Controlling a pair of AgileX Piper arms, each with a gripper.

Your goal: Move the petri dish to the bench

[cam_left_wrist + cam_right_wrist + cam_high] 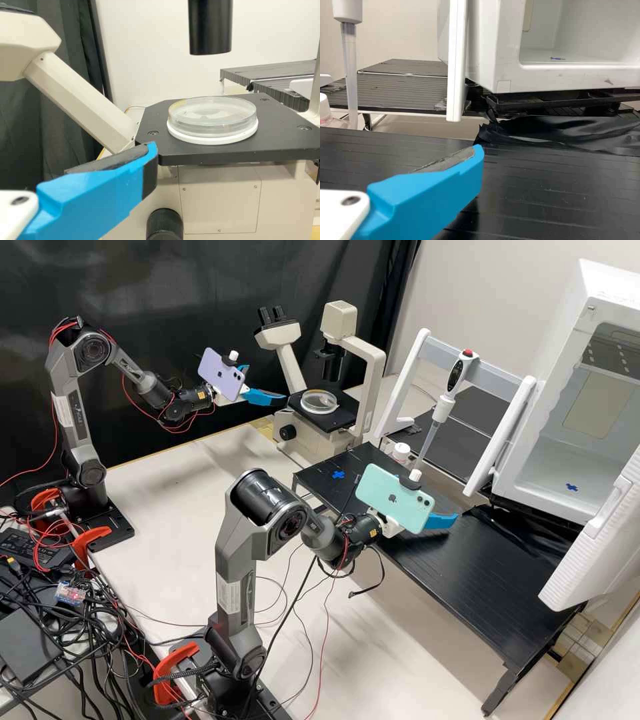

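Clear round petri dish (pixel 212 117): we find it lying flat on a white disc (pixel 215 138), on the beige microscope's (pixel 376 373) black stage (pixel 280 145).
White-and-blue left gripper (pixel 268 383): fingers apart, near the stage.
White-and-blue right gripper (pixel 440 521): fingers apart, over the ribbed black platform (pixel 493 580).

Red wires (pixel 63 327) loop along grey arms (pixel 233 561).

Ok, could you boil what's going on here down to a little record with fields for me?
petri dish: clear, round, on a white base
dish place: microscope stage
left gripper: open, near the stage, empty
right gripper: open, above the raised black bench, empty
marks: blue cross on that bench, another inside the white cabinet
task: dish not yet moved to the bench
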